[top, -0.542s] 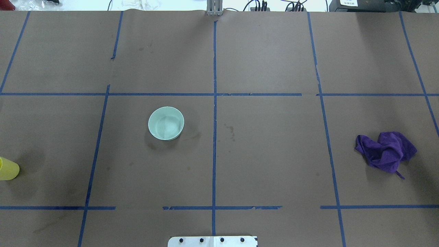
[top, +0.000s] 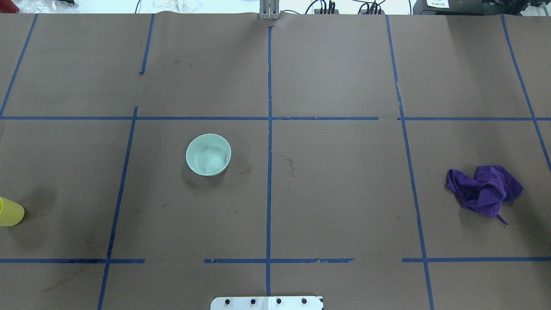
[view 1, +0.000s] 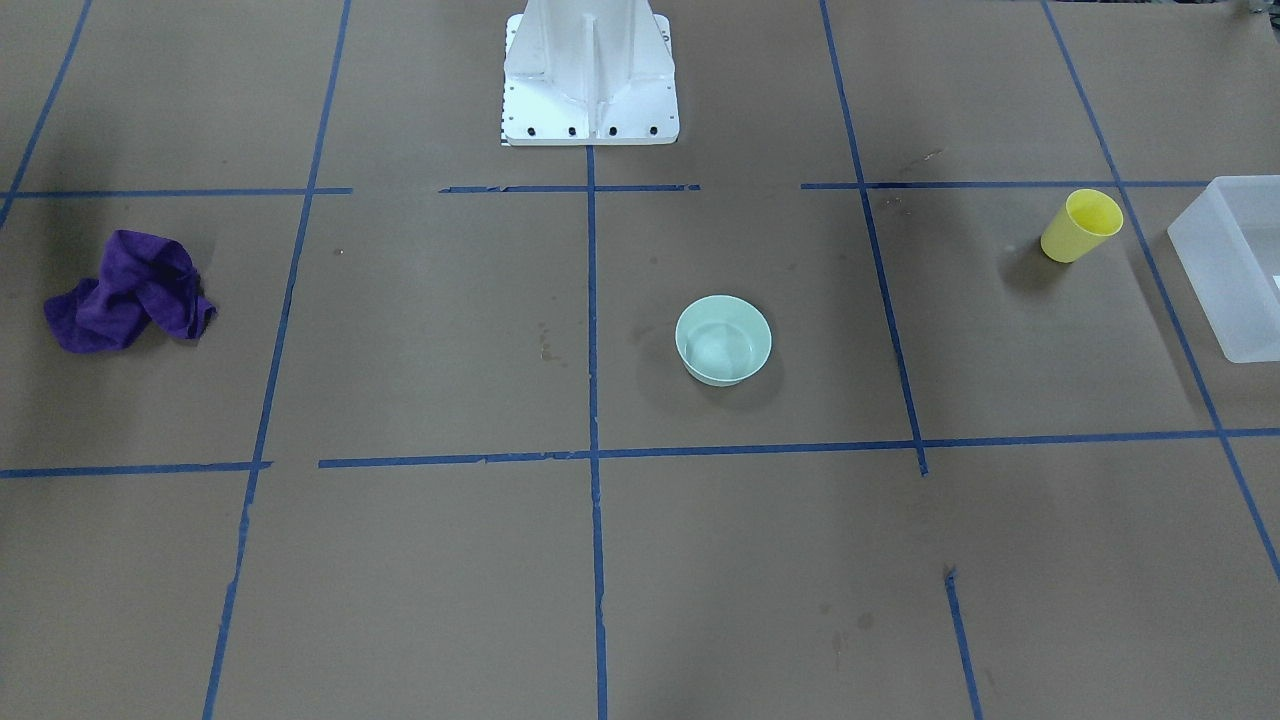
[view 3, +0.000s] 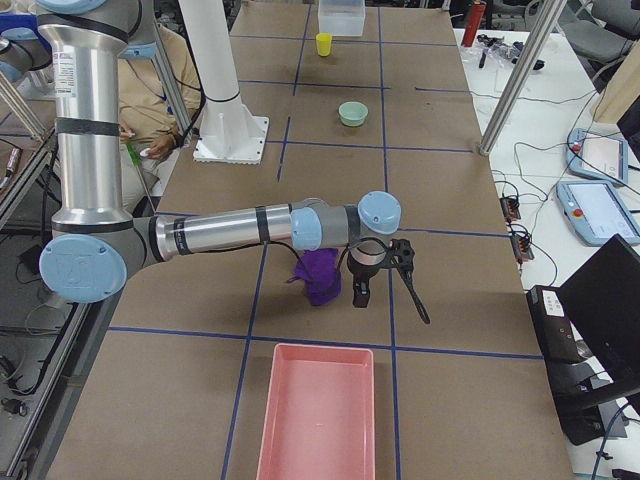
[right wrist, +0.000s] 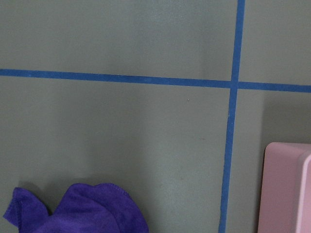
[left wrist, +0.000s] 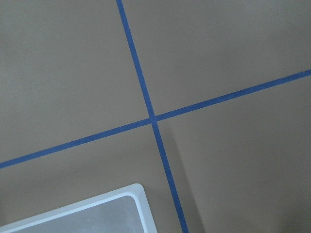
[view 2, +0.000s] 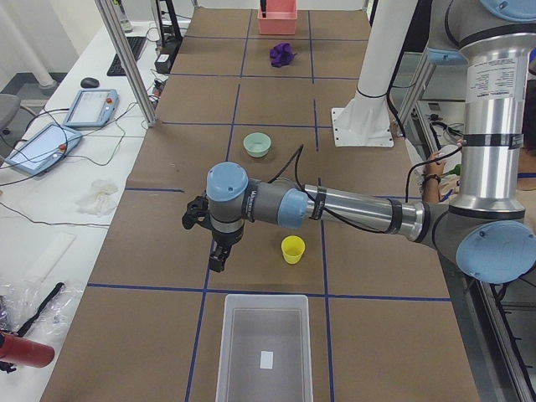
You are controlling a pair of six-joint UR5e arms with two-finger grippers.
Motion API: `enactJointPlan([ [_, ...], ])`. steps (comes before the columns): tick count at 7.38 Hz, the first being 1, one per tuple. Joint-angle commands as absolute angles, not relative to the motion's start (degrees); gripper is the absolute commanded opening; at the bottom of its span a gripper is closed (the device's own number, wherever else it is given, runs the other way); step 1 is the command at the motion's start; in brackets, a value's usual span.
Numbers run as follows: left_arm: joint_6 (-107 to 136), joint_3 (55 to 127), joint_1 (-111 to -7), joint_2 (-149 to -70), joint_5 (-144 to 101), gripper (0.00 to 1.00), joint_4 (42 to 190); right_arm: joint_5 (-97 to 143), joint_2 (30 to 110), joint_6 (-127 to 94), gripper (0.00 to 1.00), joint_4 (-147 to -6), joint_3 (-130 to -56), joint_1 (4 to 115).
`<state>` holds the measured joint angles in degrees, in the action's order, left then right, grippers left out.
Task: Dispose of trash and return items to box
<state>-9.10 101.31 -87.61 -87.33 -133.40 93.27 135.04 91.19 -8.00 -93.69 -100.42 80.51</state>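
Well, nothing is put away yet: both items sit out on the table, and the box holds neither.

Reading the overhead view as a clock, I see the brown-papered table [top: 344, 193] taped into blue squares, with desks, tablets and cables past 12. The frosted box [view 2: 262, 298] lies off beyond 9 o'clock and a pink tray [view 3: 322, 348] beyond 3. The crumpled purple cloth [top: 484, 189], which I take for the trash, is near 4. The mint bowl [top: 208, 154] stands just toward 9 of centre, and the yellow cup [view 1: 1080, 226] is at 8 by the edge. The left gripper [view 2: 213, 251] hangs near the cup and box, the right gripper [view 3: 362, 285] beside the cloth. I cannot tell how wide either's jaws stand.
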Motion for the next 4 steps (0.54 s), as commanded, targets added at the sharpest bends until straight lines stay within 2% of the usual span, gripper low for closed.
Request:
enactJointPlan([
  [1, -8.9, 99.2, -87.1, -87.1, -133.4, 1.00, 99.3, 135.9, 90.8, -8.3, 1.00, -93.7, -100.5, 80.5],
  [2, -8.9, 99.6, -87.4, -83.6, -134.7, 1.00, 105.7, 135.8, 90.5, -7.9, 1.00, -93.7, -100.2, 80.4],
  [4, 3.3, 100.4, -81.1, -81.8, -136.2, 1.00, 110.1, 135.4, 93.1, -7.8, 1.00, -87.0, -100.1, 80.4],
])
